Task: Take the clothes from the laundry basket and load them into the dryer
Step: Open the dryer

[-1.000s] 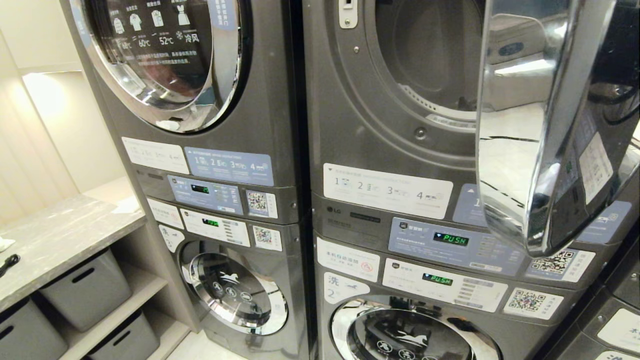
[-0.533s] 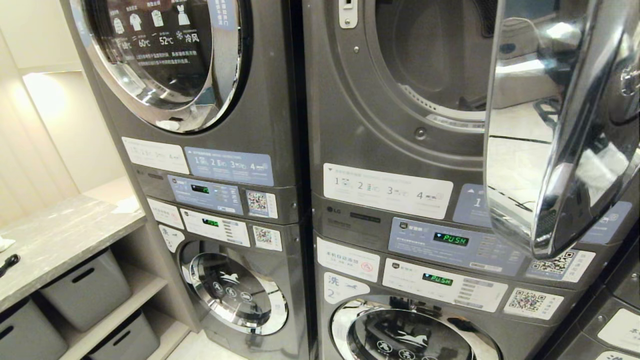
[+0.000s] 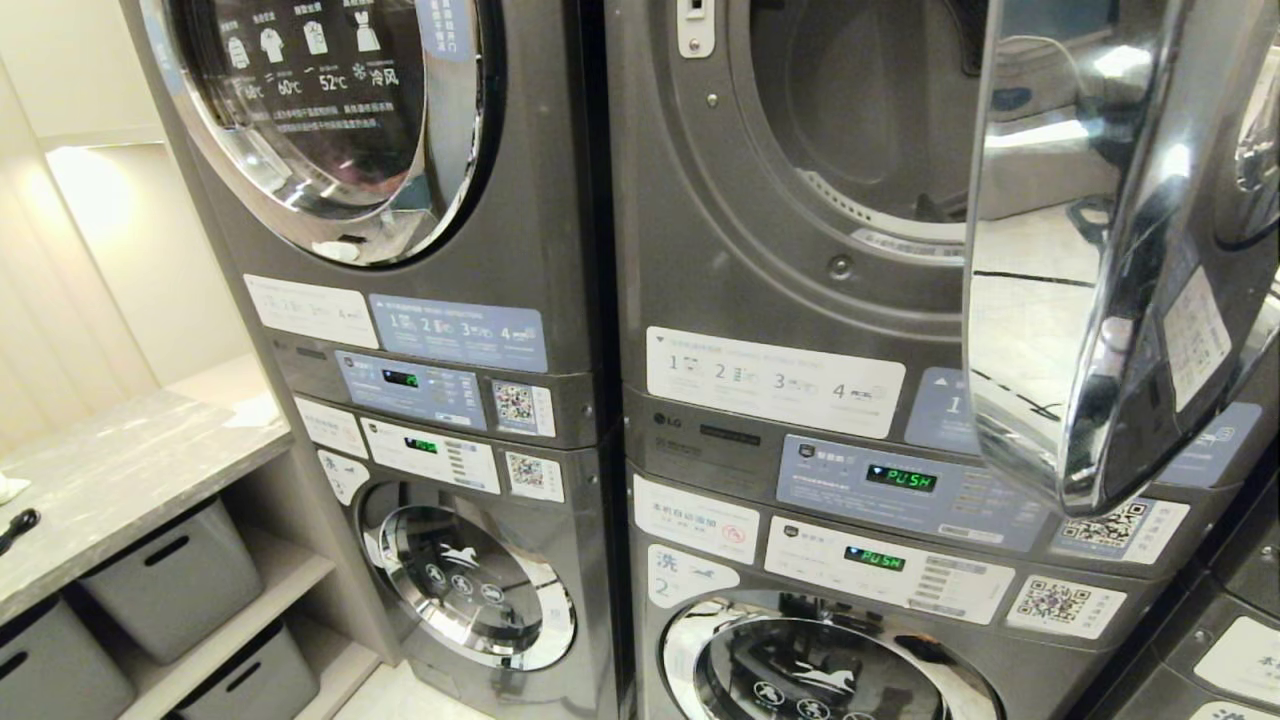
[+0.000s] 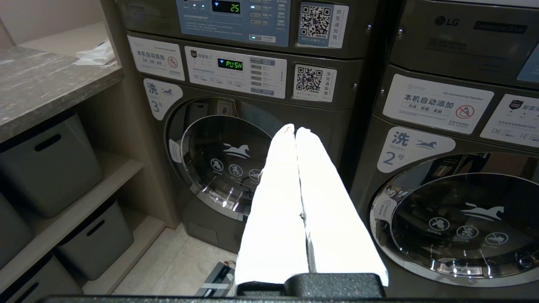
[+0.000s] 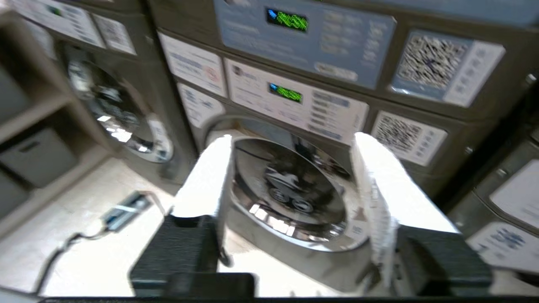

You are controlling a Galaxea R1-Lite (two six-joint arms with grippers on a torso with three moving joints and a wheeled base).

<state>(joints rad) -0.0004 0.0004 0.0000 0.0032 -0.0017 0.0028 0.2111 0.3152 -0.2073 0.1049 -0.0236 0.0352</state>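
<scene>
The dryer [image 3: 860, 110] is the upper machine on the right, its dark drum open. Its chrome door [image 3: 1080, 250] hangs swung out at the right. The clothes and the laundry basket are out of view. Neither arm shows in the head view. My left gripper [image 4: 294, 128] is shut, its white fingers pressed together with nothing between them, and it points at the lower washer marked 3 [image 4: 223, 160]. My right gripper [image 5: 293, 138] is open and empty, low in front of the round door of the washer under the dryer [image 5: 290, 189].
A second stack with a closed upper door [image 3: 330, 110] stands left of the dryer. A stone counter [image 3: 120, 470] with grey bins [image 3: 170, 575] on shelves under it fills the left. A power strip with its cable [image 5: 124, 210] lies on the floor.
The dryer's chrome door has shifted slightly to the right and the reflections in it have changed. Everything else in the head view is still.
</scene>
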